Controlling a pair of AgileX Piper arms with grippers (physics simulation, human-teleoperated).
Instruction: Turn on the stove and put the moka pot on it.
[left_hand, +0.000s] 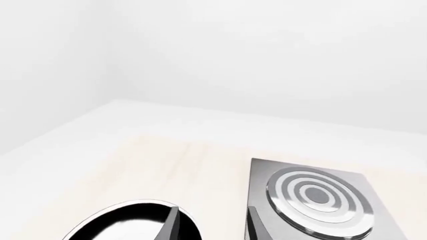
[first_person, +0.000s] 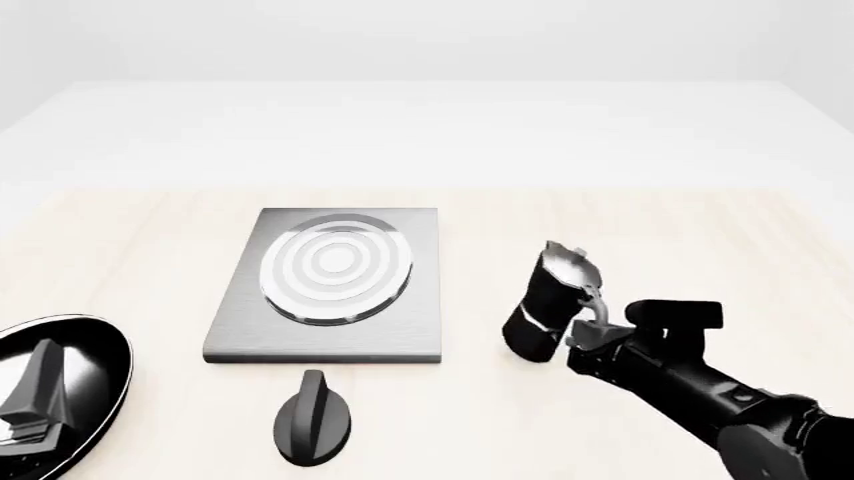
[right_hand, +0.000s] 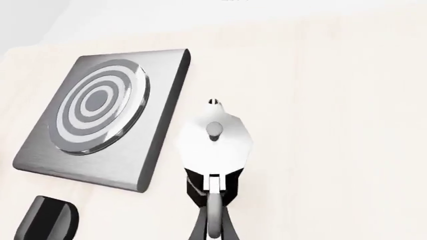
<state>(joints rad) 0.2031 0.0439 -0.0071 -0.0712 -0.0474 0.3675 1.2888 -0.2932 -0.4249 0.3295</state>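
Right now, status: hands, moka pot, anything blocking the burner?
Right hand shut on moka pot handle, pot tilted, right of stove. Left hand low over frying pan, open or shut unclear. Burner bare, knob untouched.

Clearly a simulated tabletop kitchen mock-up, not a real room. Plain white walls and floor without windows, cupboards or fittings. Pale wood-grain table (first_person: 641, 210) rendered flat and spotless, with even, shadowless light. Kitchen hinted at only by the props: square grey stove (first_person: 334, 285) with silver rings near the middle, separate black knob (first_person: 315, 417) in front of it, moka pot (first_person: 547, 300) to its right, black frying pan (first_person: 60, 385) at the near left edge.
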